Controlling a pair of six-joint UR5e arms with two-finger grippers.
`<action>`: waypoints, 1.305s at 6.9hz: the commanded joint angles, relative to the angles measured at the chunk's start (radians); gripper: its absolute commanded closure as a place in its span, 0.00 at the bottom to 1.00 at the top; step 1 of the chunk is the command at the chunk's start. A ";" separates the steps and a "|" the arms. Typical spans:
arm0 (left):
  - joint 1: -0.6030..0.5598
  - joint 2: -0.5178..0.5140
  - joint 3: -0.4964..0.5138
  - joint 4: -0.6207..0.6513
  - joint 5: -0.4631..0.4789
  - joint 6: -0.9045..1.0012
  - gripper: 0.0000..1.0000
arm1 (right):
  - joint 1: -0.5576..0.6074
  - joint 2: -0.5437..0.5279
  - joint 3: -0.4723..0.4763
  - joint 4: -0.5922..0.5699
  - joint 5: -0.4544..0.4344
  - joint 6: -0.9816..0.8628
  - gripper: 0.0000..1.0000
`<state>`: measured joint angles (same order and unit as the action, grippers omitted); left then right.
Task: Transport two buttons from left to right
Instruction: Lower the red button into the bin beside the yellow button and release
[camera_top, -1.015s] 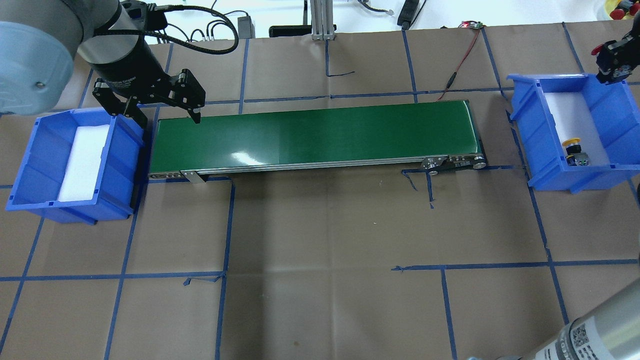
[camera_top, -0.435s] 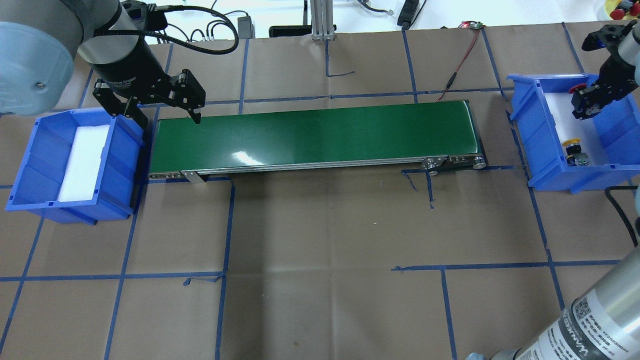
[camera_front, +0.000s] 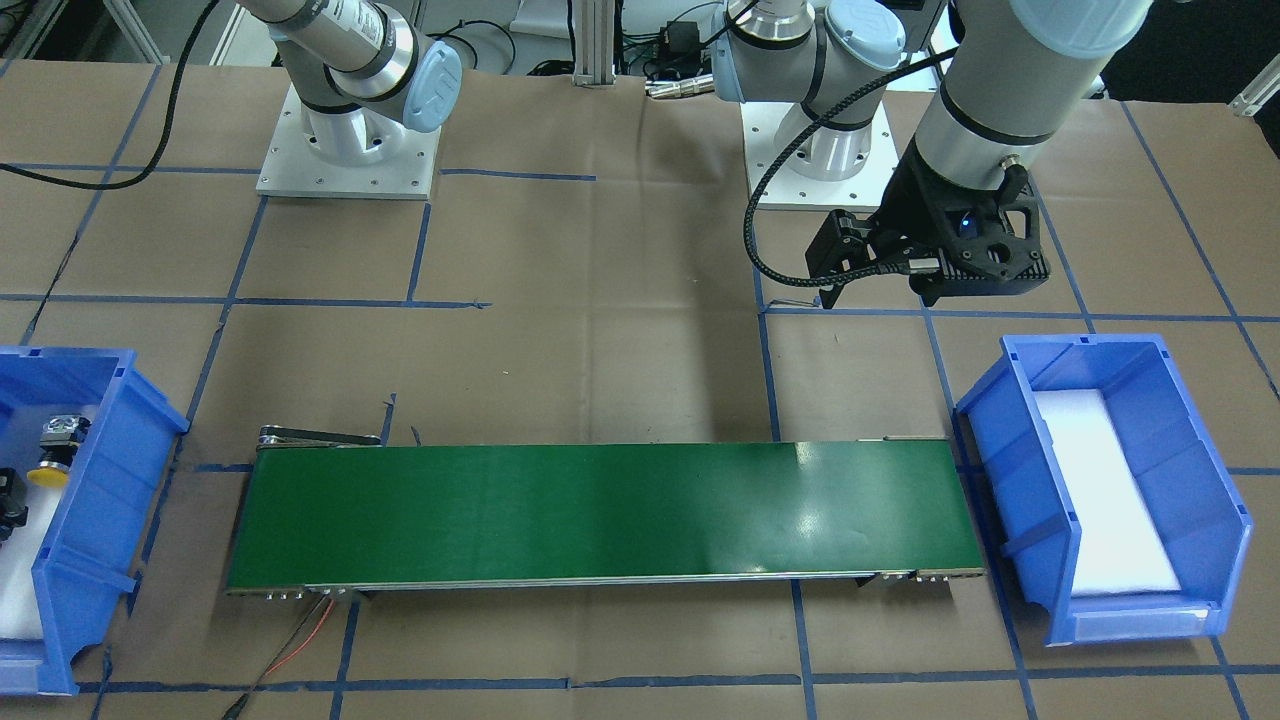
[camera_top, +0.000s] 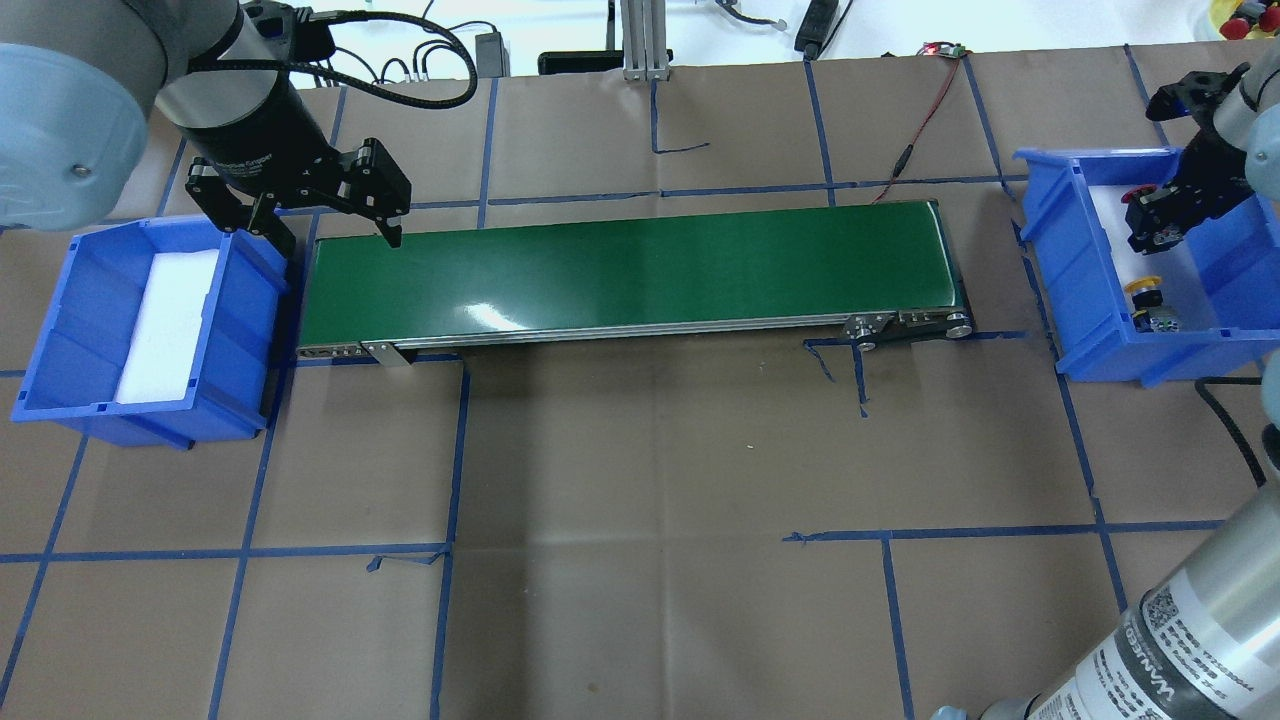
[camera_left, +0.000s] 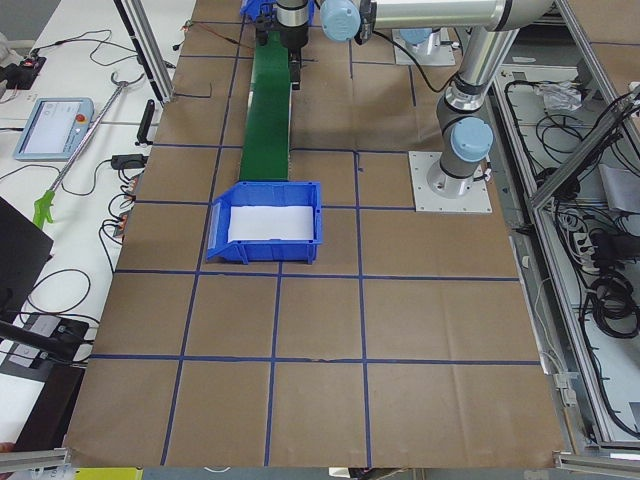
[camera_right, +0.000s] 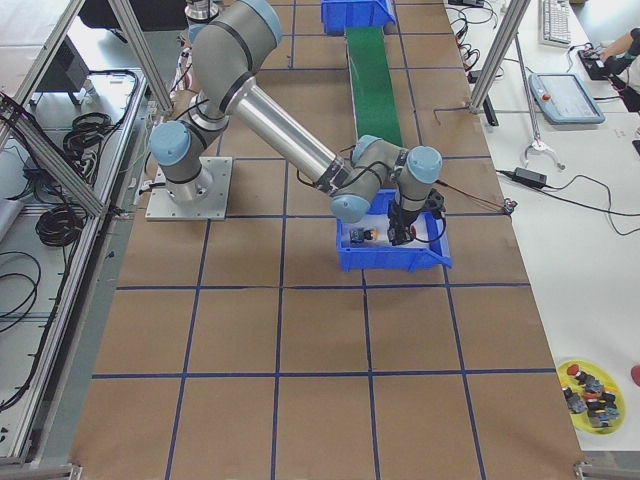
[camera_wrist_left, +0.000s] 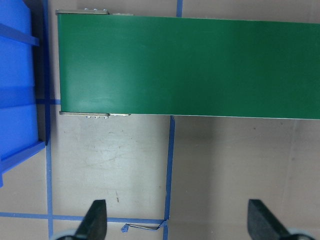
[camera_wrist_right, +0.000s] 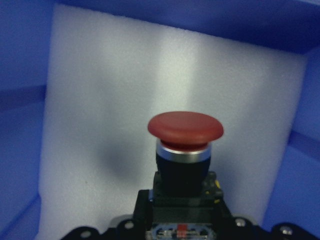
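Observation:
My right gripper (camera_top: 1150, 215) is shut on the red button (camera_wrist_right: 185, 127). It holds the button cap-forward, low inside the right blue bin (camera_top: 1050, 240), over the white foam pad (camera_wrist_right: 100, 100). The yellow button (camera_top: 1143, 287) lies on the foam at the near end of the same bin and also shows in the front-facing view (camera_front: 45, 475). My left gripper (camera_top: 335, 235) is open and empty. It hovers over the left end of the green conveyor belt (camera_top: 630, 265), beside the left blue bin (camera_top: 60, 300), which holds only white foam.
A red wire (camera_top: 920, 130) runs from the conveyor's right end to the table's far edge. An aluminium post (camera_top: 645, 40) stands at the far middle. A yellow dish of spare buttons (camera_right: 590, 385) sits beyond the right bin. Blue tape lines grid the brown table.
My right gripper has moved down and toward the near end of the right bin, carrying the red button inside it. The left arm has not moved.

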<state>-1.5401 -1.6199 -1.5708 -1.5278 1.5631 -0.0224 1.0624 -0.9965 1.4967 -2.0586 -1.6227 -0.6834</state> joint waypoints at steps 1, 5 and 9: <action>0.000 0.000 0.000 0.000 0.000 -0.001 0.00 | 0.013 0.007 0.000 0.000 0.013 0.008 0.96; 0.000 0.002 0.000 0.000 -0.002 0.001 0.00 | 0.021 0.007 0.001 0.003 0.038 0.007 0.09; 0.000 0.002 0.000 0.000 -0.002 -0.001 0.00 | 0.025 -0.071 -0.023 0.018 0.029 0.001 0.01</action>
<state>-1.5401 -1.6184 -1.5702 -1.5278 1.5619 -0.0229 1.0855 -1.0245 1.4795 -2.0454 -1.5855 -0.6797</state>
